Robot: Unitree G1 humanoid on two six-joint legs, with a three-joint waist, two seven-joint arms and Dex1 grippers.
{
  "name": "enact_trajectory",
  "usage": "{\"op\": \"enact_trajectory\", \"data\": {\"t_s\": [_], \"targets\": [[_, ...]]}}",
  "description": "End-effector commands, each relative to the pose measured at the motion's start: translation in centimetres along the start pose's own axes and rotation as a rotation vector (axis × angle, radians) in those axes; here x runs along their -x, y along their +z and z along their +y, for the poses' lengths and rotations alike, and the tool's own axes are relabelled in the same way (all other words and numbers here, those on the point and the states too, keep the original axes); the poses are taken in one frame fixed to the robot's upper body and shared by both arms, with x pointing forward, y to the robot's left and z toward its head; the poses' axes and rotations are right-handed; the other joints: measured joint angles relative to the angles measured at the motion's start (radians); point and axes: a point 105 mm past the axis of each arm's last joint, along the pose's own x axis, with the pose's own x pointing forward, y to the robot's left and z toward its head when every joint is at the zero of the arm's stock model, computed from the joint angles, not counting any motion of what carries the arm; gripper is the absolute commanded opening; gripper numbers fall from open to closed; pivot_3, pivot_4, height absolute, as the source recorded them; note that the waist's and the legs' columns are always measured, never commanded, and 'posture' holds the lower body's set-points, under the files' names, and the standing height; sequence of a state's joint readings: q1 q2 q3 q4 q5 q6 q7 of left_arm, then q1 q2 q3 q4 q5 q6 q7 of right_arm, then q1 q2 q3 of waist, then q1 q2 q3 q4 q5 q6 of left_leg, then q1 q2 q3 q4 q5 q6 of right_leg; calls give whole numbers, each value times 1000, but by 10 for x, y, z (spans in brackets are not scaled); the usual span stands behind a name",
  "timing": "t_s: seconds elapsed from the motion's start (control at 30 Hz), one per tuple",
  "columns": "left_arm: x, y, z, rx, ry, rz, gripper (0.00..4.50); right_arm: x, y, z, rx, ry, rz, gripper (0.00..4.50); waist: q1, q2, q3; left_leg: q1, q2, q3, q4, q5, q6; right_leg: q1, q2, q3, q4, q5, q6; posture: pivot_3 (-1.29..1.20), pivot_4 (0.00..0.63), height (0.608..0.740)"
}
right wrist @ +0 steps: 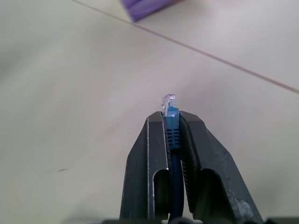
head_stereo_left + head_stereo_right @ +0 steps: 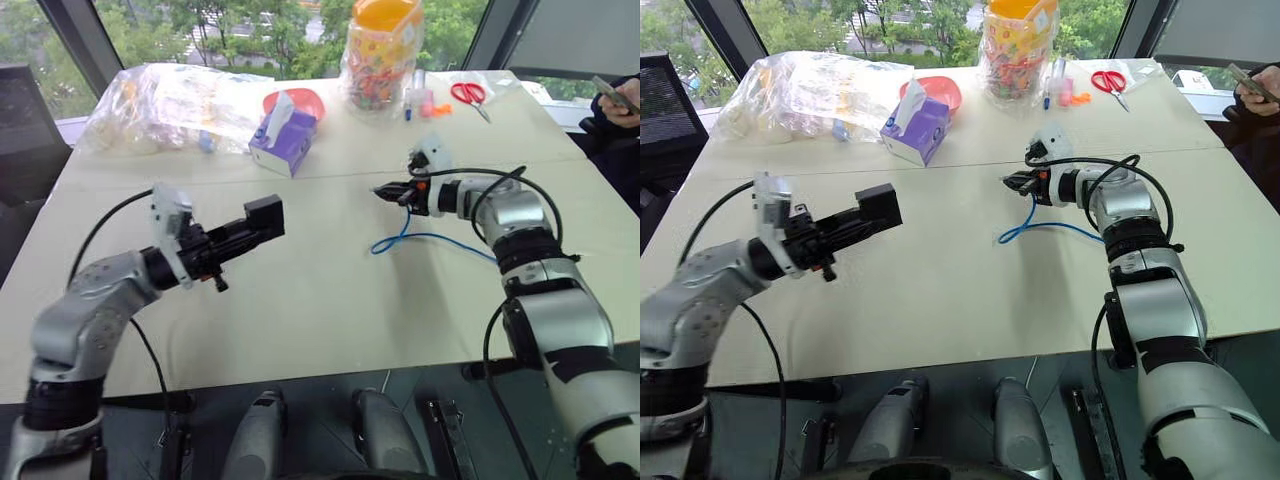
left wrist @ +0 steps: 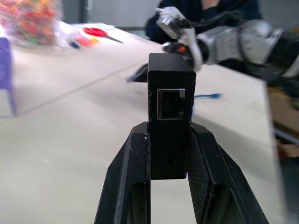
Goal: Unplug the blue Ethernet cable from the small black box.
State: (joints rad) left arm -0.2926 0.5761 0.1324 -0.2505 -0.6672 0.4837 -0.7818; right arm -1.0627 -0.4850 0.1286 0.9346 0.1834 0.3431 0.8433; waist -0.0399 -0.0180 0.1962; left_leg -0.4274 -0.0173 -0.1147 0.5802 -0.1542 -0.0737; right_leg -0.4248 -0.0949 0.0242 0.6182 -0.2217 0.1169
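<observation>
Blue Ethernet cable (image 2: 425,238), thin and flexible, is seen in the left eye view trailing onto the beige table (image 2: 330,300) from the right gripper (image 2: 385,191), well apart from the small matte-black plastic box (image 2: 264,216) clamped in the left gripper (image 2: 250,232). In the left wrist view, the box's port is shown vacant between the fingers (image 3: 124,182). In the right wrist view, the clear plug is pinched between closed fingers (image 1: 152,154).

Matt black plastic box (image 3: 170,119), clear-plugged cable (image 1: 171,122)

No readable text, labels or numbers anywhere. The candy jar (image 2: 380,55) and the purple tissue box (image 2: 284,135) carried printed patterns, possibly with lettering, but too blurred to make out. The small black box (image 3: 170,121) showed a bare unmarked face.
</observation>
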Motion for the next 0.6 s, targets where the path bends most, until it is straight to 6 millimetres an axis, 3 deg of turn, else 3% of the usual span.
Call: {"op": "enact_trajectory", "data": {"t_s": [0.03, 0.13, 0.3, 0.43, 0.47, 0.6], "targets": [[-15, 6, 7, -75, 50, -74, 475, 2, 13, -16, 66, -127, -34, 50, 1, 0, 0, 0, 0, 0, 0, 0, 0, 0, 0, 0, 0, 0, 0, 0, 150, 728], [-31, -7, 14, -74, 97, -88, 475, 0, 3, -26, 44, -223, -5, 50, -2, 0, 0, 0, 0, 0, 0, 0, 0, 0, 0, 0, 0, 2, 3, 0, 150, 728], [-54, -33, 13, -82, 98, -68, 475, -1, -7, -36, 34, -342, 11, 2140, -5, 0, 0, 1, 0, 0, 0, 0, 0, 0, 0, 0, 1, 2, 4, 0, 150, 728], [-64, -49, 14, -88, 107, -52, 475, 3, 1, -45, -6, -420, -43, 4208, -4, 1, 0, 1, 0, 0, 0, 0, 0, 0, 0, 0, 1, 2, 4, 0, 150, 728], [-66, -53, 15, -89, 109, -48, 475, 6, 4, -49, -10, -447, -59, 4472, -4, 1, 0, 1, 0, 0, 0, 0, 0, 0, 0, 1, 1, 2, 4, 0, 150, 728], [-73, -68, 21, -99, 138, -30, 475, 21, 30, -64, -78, -537, -185, 4472, -4, 1, 0, 1, 0, 0, 0, 0, 0, 0, 0, 1, 2, 2, 4, 0, 150, 728]]}}
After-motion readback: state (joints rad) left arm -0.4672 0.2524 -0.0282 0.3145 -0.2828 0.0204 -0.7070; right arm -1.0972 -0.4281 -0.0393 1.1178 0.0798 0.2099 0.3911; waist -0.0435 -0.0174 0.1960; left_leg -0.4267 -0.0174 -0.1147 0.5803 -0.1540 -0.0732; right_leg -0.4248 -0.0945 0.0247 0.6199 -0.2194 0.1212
